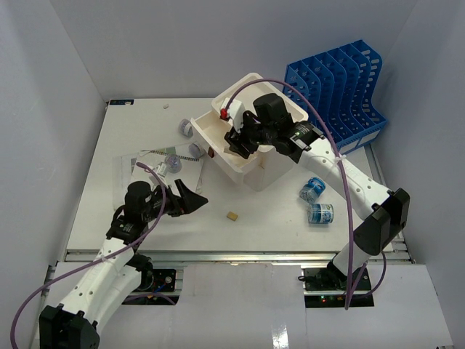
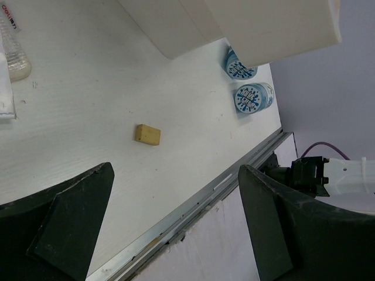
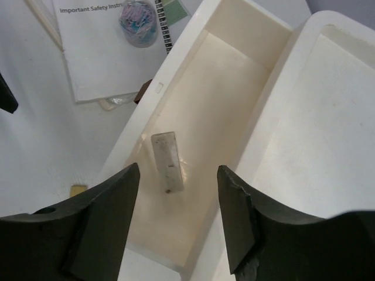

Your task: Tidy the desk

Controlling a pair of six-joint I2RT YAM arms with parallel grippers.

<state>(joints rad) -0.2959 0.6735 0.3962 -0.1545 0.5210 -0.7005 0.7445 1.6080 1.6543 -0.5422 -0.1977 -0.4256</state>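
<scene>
Over the pulled-out drawer [image 3: 225, 88] of the white drawer box [image 1: 269, 173], the right gripper [image 3: 179, 167] hangs with jaws parted and nothing between them. A pale slim bar [image 3: 167, 161] lies on the drawer floor below, apparently stowed.

The desk [image 1: 269, 229] carries the box at its centre, with the following loose on it and, by my judgement, yet to be tidied:
- a tan block [image 2: 147, 133] in front of the box
- two blue-and-white rolls [image 1: 317, 201] to its right
- a booklet [image 3: 105, 52] to its left, with a jar of paper clips [image 3: 138, 20] on it

The left gripper [image 2: 176, 170] hovers left of the box, spread wide and empty. A blue file rack [image 1: 341, 91] stands to the right of the box; its slots look unfilled.

The right arm hides part of the box top. Small round items near the box's left corner cannot be identified.
</scene>
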